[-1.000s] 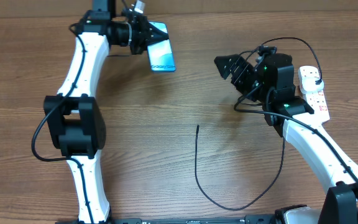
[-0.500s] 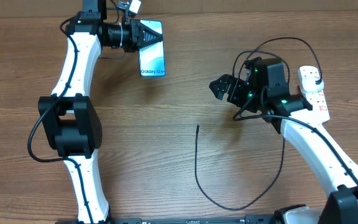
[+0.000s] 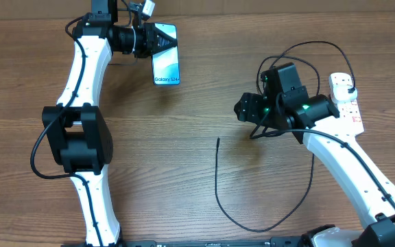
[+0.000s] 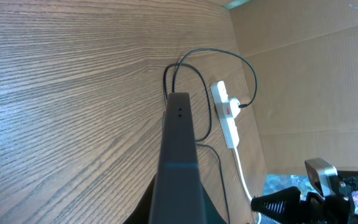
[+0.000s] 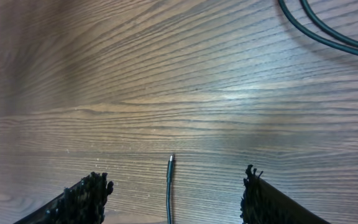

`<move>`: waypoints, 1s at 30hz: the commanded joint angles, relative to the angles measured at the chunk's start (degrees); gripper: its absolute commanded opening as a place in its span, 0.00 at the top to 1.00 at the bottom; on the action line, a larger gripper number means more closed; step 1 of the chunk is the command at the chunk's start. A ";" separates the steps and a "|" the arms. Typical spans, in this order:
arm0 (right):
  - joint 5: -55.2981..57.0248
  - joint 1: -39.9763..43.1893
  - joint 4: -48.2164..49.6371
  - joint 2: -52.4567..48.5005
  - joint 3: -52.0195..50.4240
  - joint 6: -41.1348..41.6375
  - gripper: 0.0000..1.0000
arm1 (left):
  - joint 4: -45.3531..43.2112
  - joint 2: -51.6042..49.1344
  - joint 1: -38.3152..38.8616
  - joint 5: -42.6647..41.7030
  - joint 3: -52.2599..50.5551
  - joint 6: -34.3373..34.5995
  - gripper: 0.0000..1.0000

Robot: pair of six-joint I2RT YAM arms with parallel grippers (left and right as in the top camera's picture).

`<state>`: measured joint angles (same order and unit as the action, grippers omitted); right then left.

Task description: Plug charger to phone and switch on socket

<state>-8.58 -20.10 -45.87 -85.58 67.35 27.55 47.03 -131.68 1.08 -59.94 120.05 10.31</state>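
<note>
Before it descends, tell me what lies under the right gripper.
Its wrist view shows bare table and the tip of the charger, framed between the fingers of the open right gripper. Overhead, the gripper itself hides the table directly beneath.

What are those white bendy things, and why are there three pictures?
They are two robot arms at a wooden table. One picture comes from a camera up above. The other two come from small cameras on the arms' wrists, so you look along each arm's fingers.

The left gripper pinches one end of the phone, whose screen is lit. The right gripper is open and hovers over the thin tip of the black charger cable, which lies loose on the wood. The cable loops away towards the white power strip at the table's right edge.
</note>
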 commanded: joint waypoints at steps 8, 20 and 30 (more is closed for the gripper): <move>-0.31 -3.89 2.05 -3.04 -3.50 4.15 0.27 | -0.50 2.58 -0.31 -1.64 0.96 -1.31 0.96; 4.33 -13.03 -1.11 -14.32 0.37 5.14 0.27 | -0.96 2.58 -0.31 -4.20 0.96 -1.33 0.96; 3.76 -14.05 -1.05 -21.07 2.27 5.73 0.27 | -0.79 2.58 -0.31 -4.20 0.96 -1.33 0.96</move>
<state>-5.10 -33.80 -46.74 -104.25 66.85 33.45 46.50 -131.68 1.08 -61.32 120.05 10.26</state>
